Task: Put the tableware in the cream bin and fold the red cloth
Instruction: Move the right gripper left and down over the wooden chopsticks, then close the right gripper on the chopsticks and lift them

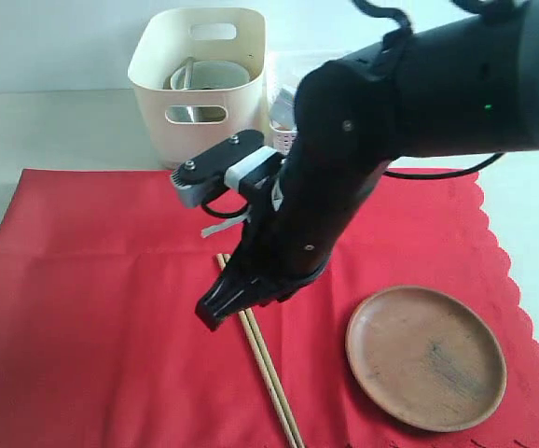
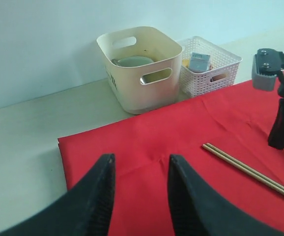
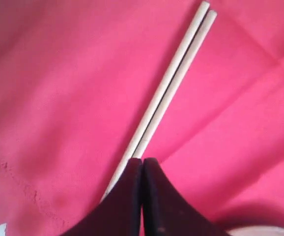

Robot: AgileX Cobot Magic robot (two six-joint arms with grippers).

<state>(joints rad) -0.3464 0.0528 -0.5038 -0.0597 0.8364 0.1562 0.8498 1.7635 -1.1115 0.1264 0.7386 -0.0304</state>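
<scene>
Just above the chopsticks (image 1: pixel 265 369) right fingers (image 3: pixel 127 196) hang clenched and empty, left fingers (image 2: pixel 95 196) parted, wooden plate (image 1: pixel 425 357) lying nearby.

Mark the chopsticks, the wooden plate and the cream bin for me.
chopsticks (image 1: pixel 269 373): exterior view, lower half of the paired shafts.
wooden plate (image 1: pixel 425 357): exterior view, centre of its dish.
cream bin (image 2: pixel 154 96): left wrist view, front wall under the handle cut-out.

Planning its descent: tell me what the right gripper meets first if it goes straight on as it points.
Probably the pair of chopsticks, lying on the red cloth right under the tips of the shut right gripper; whether they touch already is unclear.
</scene>
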